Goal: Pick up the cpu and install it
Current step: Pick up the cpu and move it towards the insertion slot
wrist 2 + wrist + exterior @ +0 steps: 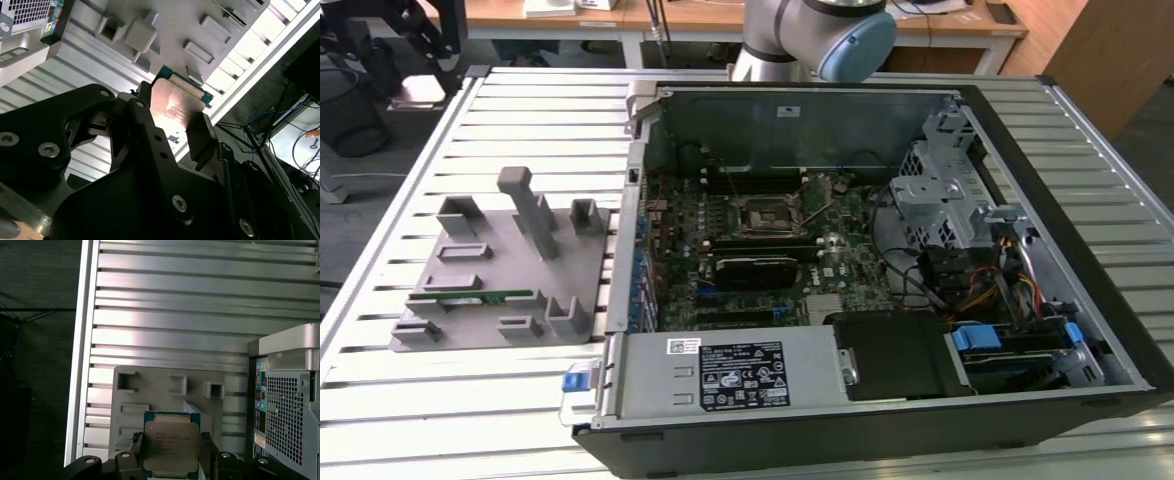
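Note:
In both wrist views the cpu point(171, 442) point(179, 100), a flat square chip with a silvery metal top and green rim, sits between my gripper's black fingers point(136, 452). The gripper point(171, 456) point(172, 127) is shut on its two opposite edges and holds it in the air, well above the grey holder plate point(160, 385) on the slatted table. In the exterior view the open computer case point(1067, 210) lies on its side, with the black square socket point(765, 217) on the motherboard uncovered. The arm's grey and blue joint point(834, 35) stands behind the case.
The grey holder plate point(507, 270) with raised blocks lies at the exterior view's left of the case, carrying a thin green memory stick point(470, 297). The case's perforated rear wall point(290, 405) is close beside the plate. Drive cages and cables point(974, 240) crowd the case's right side.

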`<action>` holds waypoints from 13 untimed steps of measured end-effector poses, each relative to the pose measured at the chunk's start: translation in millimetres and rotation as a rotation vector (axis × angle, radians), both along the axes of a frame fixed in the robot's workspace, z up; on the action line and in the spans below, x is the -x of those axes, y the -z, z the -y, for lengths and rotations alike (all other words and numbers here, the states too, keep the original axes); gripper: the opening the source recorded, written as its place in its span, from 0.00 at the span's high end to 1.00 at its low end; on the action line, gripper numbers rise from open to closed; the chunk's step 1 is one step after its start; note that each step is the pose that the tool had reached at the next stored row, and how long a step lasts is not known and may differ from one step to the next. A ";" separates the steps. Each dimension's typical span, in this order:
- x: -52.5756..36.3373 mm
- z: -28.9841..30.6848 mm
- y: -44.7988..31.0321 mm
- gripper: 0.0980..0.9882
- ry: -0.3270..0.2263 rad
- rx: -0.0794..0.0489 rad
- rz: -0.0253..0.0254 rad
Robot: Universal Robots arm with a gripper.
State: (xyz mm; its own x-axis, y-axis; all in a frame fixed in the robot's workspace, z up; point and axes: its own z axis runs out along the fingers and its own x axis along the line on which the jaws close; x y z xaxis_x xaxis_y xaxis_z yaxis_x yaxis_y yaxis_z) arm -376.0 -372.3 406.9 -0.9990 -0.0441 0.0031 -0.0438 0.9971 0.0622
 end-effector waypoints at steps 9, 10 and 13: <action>-3.5 -2.3 -0.1 0.52 0.000 0.000 -0.0001; -3.9 -2.5 0.0 0.52 0.000 0.000 -0.0001; -5.1 -3.1 -0.1 0.52 0.000 0.000 -0.0001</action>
